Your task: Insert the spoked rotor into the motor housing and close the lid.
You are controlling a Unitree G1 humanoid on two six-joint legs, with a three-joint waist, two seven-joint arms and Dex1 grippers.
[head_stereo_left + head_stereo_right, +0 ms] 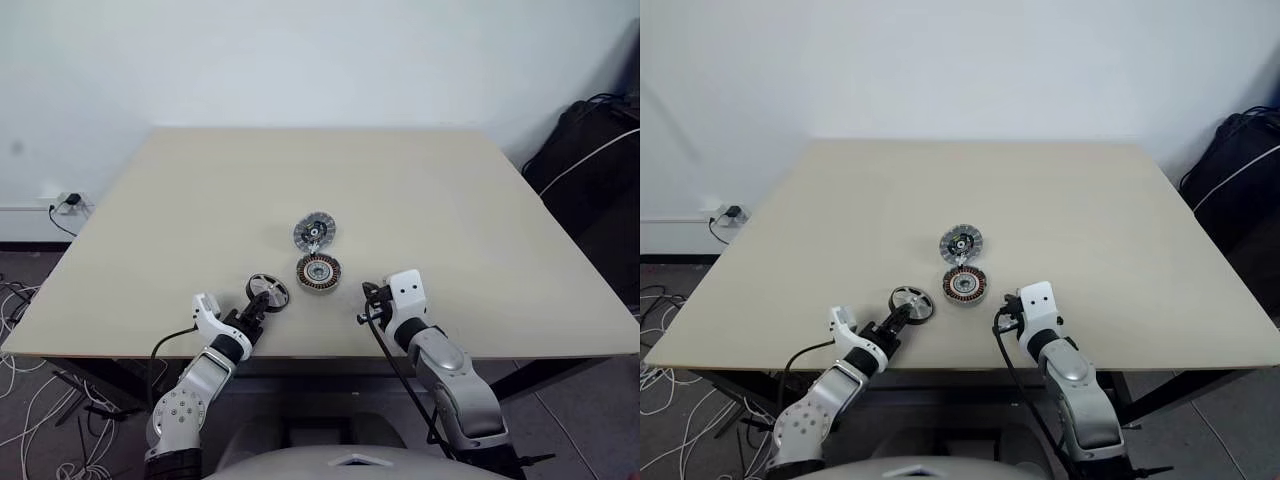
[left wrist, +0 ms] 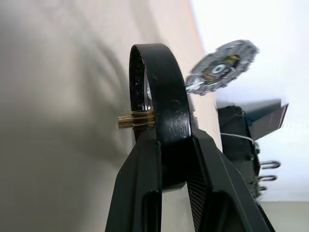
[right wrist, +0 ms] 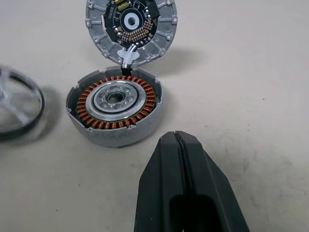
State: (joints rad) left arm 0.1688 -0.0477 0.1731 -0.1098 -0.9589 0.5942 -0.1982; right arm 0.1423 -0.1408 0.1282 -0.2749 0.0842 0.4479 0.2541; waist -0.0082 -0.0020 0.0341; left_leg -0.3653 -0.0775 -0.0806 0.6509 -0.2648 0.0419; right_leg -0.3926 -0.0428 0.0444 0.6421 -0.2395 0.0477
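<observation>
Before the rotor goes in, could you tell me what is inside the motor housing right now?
Inside the motor housing a ring of copper windings surrounds a silver centre with a dark hole. Nothing else sits in it. Whatever lies beneath the windings is covered.

The table [image 1: 200, 200] has a matt, pale, smooth top, wood-like laminate by its look; the motor housing [image 3: 114, 112] is dull cast grey metal ringed with glossy copper-brown windings around a polished silver centre; the lid [image 3: 130, 26] is ribbed silver metal around a dark circuit board; the spoked rotor [image 1: 267, 291] shows bright metal spokes and a smooth black rim, with a brass-coloured pinion [image 2: 134, 120]; the fingers [image 3: 186, 193] are matt black plastic.
</observation>
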